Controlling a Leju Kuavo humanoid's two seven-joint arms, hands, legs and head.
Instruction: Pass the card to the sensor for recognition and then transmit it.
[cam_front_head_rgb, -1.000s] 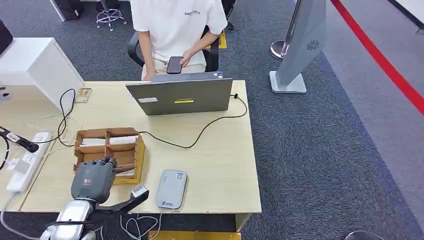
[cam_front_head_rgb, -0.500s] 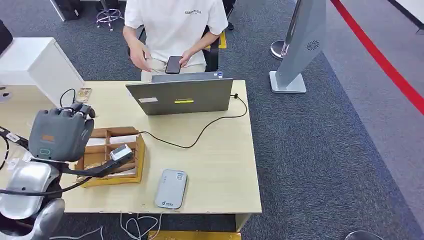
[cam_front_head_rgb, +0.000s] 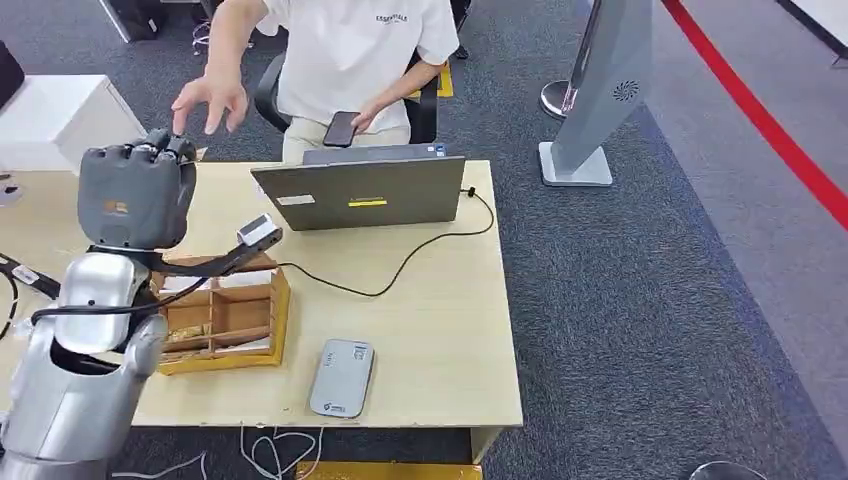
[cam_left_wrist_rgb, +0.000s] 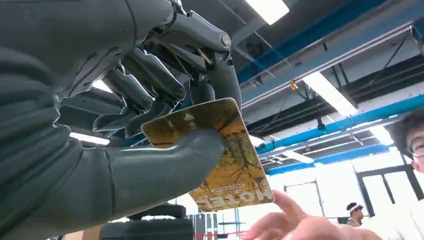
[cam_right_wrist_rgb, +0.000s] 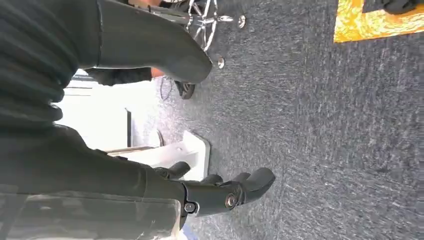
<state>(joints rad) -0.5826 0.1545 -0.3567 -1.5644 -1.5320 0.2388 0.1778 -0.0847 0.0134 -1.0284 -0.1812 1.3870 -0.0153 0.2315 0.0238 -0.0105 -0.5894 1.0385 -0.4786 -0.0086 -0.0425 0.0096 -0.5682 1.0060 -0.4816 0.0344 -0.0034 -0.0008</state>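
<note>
My left hand is raised above the table's back left, its back toward the head camera. In the left wrist view the thumb and fingers pinch a yellow-brown printed card by one end. A person's open hand reaches toward my hand from behind the table and shows close below the card. The grey card sensor lies flat near the table's front edge. My right hand hangs over the carpet, fingers apart, holding nothing.
A wooden compartment box with cards sits left of the sensor. An open grey laptop stands at the table's back, its black cable crossing the top. A power strip lies at the far left. The person sits behind the laptop holding a phone.
My left arm rose from the table's front edge, over the box, up toward the person. The person lifted one hand from the lap and stretched it toward my hand.
</note>
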